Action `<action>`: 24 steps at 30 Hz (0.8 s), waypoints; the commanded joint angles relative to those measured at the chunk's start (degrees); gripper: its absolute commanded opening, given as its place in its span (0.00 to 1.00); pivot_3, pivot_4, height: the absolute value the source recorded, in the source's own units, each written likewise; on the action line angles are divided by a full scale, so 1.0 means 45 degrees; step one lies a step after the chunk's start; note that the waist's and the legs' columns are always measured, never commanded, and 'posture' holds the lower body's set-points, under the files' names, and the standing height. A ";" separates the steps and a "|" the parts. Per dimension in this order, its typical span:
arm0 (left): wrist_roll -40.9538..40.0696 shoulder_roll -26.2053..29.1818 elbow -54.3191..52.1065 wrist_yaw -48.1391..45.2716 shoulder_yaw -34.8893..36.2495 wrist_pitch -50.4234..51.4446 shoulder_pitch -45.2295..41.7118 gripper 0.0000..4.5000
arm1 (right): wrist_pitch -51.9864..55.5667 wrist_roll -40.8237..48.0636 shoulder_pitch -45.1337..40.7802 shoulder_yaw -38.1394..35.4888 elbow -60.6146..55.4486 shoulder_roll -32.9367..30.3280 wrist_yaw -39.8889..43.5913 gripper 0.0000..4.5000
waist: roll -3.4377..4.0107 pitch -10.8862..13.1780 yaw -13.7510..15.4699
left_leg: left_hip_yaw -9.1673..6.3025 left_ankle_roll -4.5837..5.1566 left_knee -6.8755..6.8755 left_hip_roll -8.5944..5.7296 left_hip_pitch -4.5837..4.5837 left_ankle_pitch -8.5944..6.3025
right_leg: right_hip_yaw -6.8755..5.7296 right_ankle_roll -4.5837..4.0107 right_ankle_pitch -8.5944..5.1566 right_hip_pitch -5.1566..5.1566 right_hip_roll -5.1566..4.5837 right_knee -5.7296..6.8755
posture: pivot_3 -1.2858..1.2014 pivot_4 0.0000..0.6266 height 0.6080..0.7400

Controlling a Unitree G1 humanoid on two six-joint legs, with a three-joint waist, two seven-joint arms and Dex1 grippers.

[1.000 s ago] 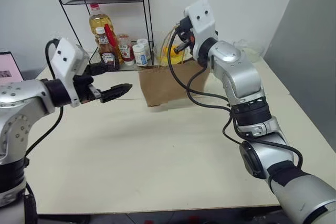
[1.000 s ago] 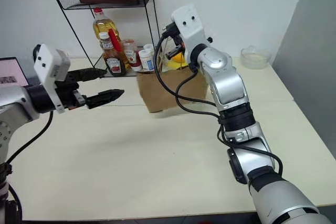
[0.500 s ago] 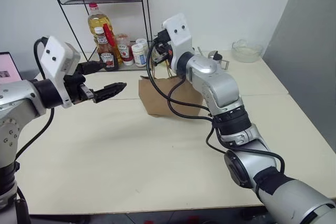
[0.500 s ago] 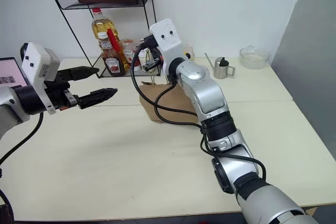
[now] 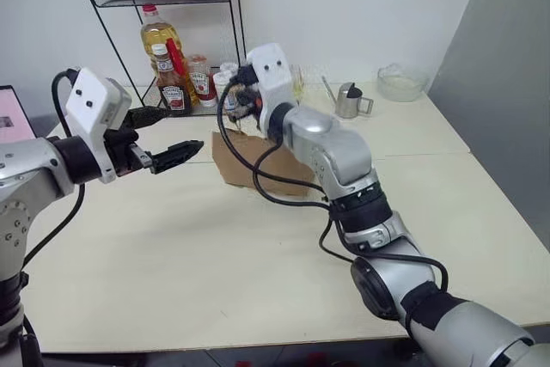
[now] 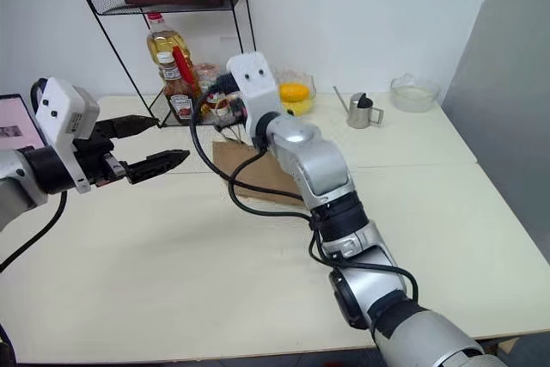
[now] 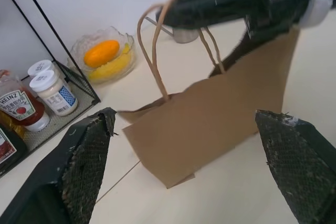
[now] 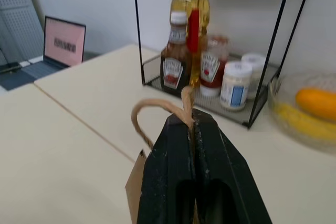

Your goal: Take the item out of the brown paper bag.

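1. Two grippers are seen about one landmark, the brown paper bag (image 5: 258, 161), which stands on the tabletop (image 5: 215, 255) in front of the wire rack (image 5: 163, 6).
2. To the left of the bag, the left gripper (image 5: 168, 137) is held level with its jaws spread wide and nothing between them; it is pointed toward the bag but is kept apart from it.
3. At the bag itself, in the left wrist view, the mouth is seen partly gaping and one twisted loop handle (image 7: 152, 51) is raised upright.
4. Above the bag, the right gripper (image 8: 191, 124) is seen with its jaws pressed together on a twisted paper handle, so the top edge is lifted on that side.
5. The item cannot be made out in any view; it is judged to lie inside the bag, below the right gripper, and its long axis cannot be told.
6. The coming move is judged to turn on the open mouth: the bag is held by the right arm, so the free left jaws, which stand beside the bag, are better placed to reach in from above.
7. To the right of the bag, beyond it, a glass bowl (image 6: 295, 92) with orange fruit and a small metal jug (image 6: 361, 111) are seen.
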 commanded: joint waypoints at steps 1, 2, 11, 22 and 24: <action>0.0013 -0.0221 -0.0660 0.0324 0.0349 -0.0145 0.0557 1.00 | -0.0296 -0.0306 0.0886 0.0634 -0.0762 -0.0538 0.0390 0.01 | 0.0000 0.0000 0.0004 | 0.0000 0.0000 0.0002 -0.0001 0.0000 0.0000 | 0.0000 0.0000 0.0000 0.0000 0.0000 0.0002 | 0.52 0.24 1.00; 0.0038 -0.0259 -0.0689 0.0350 0.0379 -0.0183 0.0724 1.00 | -0.0371 -0.0346 0.1066 0.0751 -0.0782 -0.0644 0.0465 0.01 | 0.0000 0.0000 -0.0001 | 0.0000 0.0000 0.0004 0.0000 0.0000 0.0000 | -0.0001 0.0000 0.0000 -0.0001 0.0000 0.0001 | 0.52 0.24 1.00; 0.0439 -0.1074 -0.0154 0.0538 -0.0159 -0.0972 0.1452 1.00 | -0.0690 -0.0719 0.1966 0.0959 -0.2067 -0.2180 0.0838 0.22 | -0.0003 0.0000 0.0035 | 0.0000 0.0000 0.0005 0.0002 0.0001 0.0000 | 0.0004 0.0000 0.0000 -0.0007 0.0003 -0.0019 | 0.52 0.24 1.00; 0.3879 -0.2958 0.7880 -0.1551 -0.4721 -0.5727 -0.5367 1.00 | 0.3056 0.1361 0.2891 -0.0342 -0.7551 -0.4616 0.2604 0.99 | -0.0012 -0.0005 0.0307 | -0.0006 0.0000 0.0022 -0.0013 -0.0004 0.0000 | -0.0016 0.0000 0.0000 0.0007 0.0001 -0.0035 | 0.52 0.24 1.00; 0.4601 -0.3544 1.0170 -0.1852 -0.5113 -0.6968 -0.6674 1.00 | 0.3636 0.1858 0.3291 -0.0555 -0.8370 -0.5063 0.2893 0.99 | -0.0013 -0.0005 0.0343 | -0.0010 0.0000 0.0031 -0.0015 -0.0004 0.0000 | -0.0022 0.0000 0.0000 0.0034 0.0000 -0.0073 | 0.52 0.24 1.00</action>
